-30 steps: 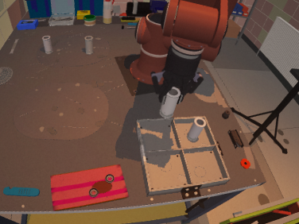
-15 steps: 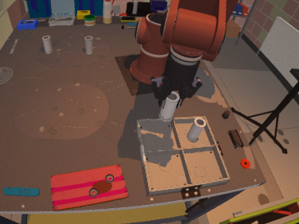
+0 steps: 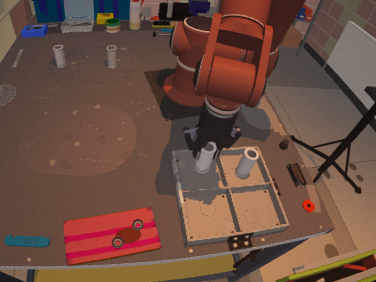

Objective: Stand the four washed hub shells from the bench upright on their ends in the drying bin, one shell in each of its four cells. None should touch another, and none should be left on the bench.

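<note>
My gripper (image 3: 209, 146) grips a pale grey hub shell (image 3: 205, 158) upright over the far-left cell of the grey four-cell drying bin (image 3: 227, 192). A second shell (image 3: 246, 163) stands upright in the far-right cell, apart from the held one. Two more shells (image 3: 59, 55) (image 3: 111, 56) stand upright on the far left part of the bench. The two near cells of the bin hold nothing.
A red mat (image 3: 112, 235) with two small rings lies near the front edge, left of the bin. Boxes and bottles line the far edge of the bench. A black tripod (image 3: 345, 150) stands off the bench to the right, and small parts (image 3: 308, 205) lie beside the bin.
</note>
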### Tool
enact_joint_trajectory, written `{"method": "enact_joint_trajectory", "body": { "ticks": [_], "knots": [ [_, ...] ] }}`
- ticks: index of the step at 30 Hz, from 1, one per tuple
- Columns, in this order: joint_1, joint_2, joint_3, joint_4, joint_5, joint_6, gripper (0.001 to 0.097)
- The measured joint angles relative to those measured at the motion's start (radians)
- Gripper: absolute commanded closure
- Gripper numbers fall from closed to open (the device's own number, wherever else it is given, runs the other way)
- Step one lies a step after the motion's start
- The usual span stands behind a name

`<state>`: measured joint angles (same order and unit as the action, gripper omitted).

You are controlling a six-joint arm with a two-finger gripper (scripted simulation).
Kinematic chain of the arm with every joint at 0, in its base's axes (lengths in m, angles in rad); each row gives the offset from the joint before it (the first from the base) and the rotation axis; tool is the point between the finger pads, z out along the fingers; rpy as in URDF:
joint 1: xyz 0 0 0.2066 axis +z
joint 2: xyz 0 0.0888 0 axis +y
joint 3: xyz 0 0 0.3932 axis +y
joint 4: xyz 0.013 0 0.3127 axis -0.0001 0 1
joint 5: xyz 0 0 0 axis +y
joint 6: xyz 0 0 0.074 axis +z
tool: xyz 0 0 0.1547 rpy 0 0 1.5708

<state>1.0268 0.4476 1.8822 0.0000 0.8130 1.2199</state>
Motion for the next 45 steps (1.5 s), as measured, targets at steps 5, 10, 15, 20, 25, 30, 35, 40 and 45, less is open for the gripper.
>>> {"method": "enact_joint_trajectory", "body": {
  "ticks": [5, 10, 15, 20, 25, 30, 35, 40, 45],
  "knots": [
    [0.000, 0.040, 0.021, 0.000, -0.061, 0.000, 0.0901],
    [0.000, 0.055, 0.027, 0.000, -0.082, 0.000, 0.0901],
    [0.000, 0.054, 0.027, 0.000, -0.083, 0.000, 0.0901],
    [0.000, 0.055, 0.027, 0.000, -0.084, 0.000, 0.0901],
    [0.000, 0.055, 0.027, 0.000, -0.084, 0.000, 0.0901],
    [0.000, 0.055, 0.027, 0.000, -0.084, 0.000, 0.0901],
    [0.000, 0.055, 0.027, 0.000, -0.084, 0.000, 0.0901],
    [0.000, 0.056, 0.028, 0.000, -0.085, 0.000, 0.0901],
    [0.000, 0.056, 0.028, 0.000, -0.086, 0.000, 0.0901]
  ]
}}
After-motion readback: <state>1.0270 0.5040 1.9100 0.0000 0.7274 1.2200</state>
